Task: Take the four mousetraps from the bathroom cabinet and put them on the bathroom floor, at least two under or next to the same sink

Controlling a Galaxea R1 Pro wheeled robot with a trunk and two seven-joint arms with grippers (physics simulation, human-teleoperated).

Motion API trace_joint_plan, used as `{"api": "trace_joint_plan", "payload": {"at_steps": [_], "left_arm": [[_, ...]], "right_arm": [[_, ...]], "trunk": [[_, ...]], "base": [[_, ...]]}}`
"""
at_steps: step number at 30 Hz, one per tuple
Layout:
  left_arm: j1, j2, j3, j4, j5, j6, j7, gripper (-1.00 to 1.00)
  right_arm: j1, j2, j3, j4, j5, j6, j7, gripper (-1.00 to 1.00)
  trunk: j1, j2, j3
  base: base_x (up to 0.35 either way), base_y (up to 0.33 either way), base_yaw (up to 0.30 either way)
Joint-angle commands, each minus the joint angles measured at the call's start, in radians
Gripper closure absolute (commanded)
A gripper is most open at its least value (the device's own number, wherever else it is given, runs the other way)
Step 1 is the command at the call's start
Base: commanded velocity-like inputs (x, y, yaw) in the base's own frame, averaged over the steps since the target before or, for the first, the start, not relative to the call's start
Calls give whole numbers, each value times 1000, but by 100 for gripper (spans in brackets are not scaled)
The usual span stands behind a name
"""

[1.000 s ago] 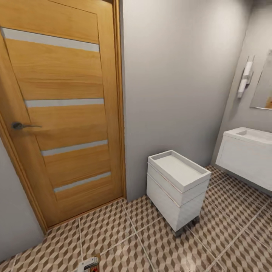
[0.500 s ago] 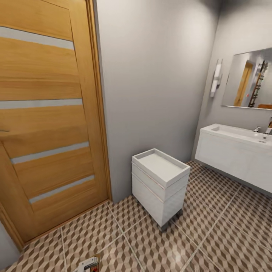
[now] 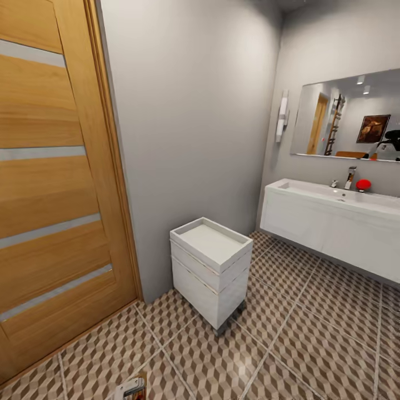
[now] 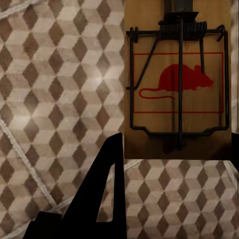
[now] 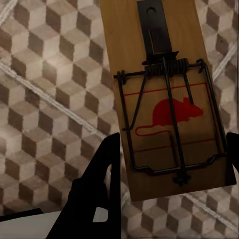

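Presently each gripper, left (image 4: 172,149) and right (image 5: 172,159), clamps a flat brown wooden mousetrap (image 4: 178,79) (image 5: 167,99); slack grip risks dropping short of the wide white basin (image 3: 339,200) at two o'clock.

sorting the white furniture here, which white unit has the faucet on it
The wide wall-hung bathroom sink carries the faucet; the small drawer unit has a bare tray top.

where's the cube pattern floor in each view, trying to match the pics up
Head view: the bathroom floor fills the lower part, running under the white drawer unit and the sink vanity.
Left wrist view: it is the backdrop behind the mousetrap.
Right wrist view: it is again the backdrop, behind the second mousetrap.
Shared landmark: the pale grout lines crossing the cube pattern.
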Motion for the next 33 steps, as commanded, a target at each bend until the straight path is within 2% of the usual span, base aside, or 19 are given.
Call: {"api": "trace_joint_plan", "payload": {"at_steps": [1, 33], "left_arm": [[0, 0, -8, 0, 9, 3, 1, 100], [0, -1, -8, 0, 8, 3, 1, 100]], "right_arm": [[-2, 1, 6, 3, -11, -6, 0, 100], [-2, 3, 6, 3, -11, -6, 0, 100]], "trunk": [[0, -1, -1], [0, -1, -1]], "base": [[0, 0, -298], [0, 0, -298]]}}
